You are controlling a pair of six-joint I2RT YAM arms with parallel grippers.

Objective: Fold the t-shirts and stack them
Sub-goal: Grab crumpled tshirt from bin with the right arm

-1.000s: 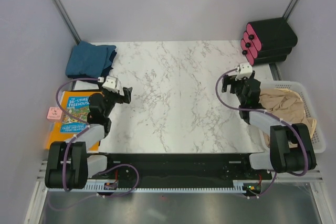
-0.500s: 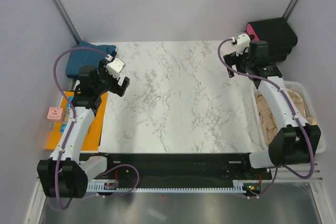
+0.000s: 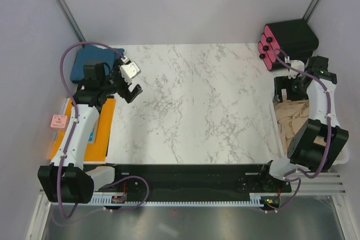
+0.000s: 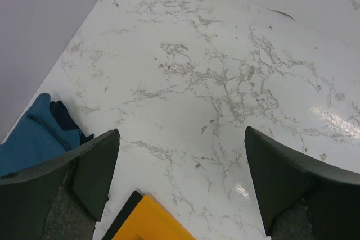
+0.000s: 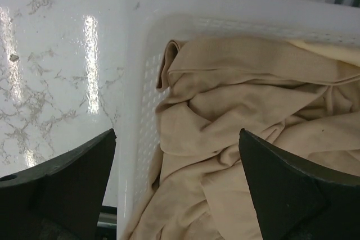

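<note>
Left gripper [image 4: 181, 139] spread wide, empty, hovering over the marble table [image 3: 197, 105] near its far left corner. Folded teal-blue t-shirt [image 3: 81, 67] lies at that corner, just beyond the left arm. Orange book [image 3: 103, 127] sits along the table's left edge, partly under the arm. Right gripper [image 5: 177, 139] also spread wide, holding nothing, pointed down over a corner of the white basket [image 5: 139, 88] at the table's right edge. Crumpled tan and pale beige t-shirts [image 5: 247, 111] piled inside the basket, unfolded. Black-and-pink case [image 3: 289, 40] at far right corner.
</note>
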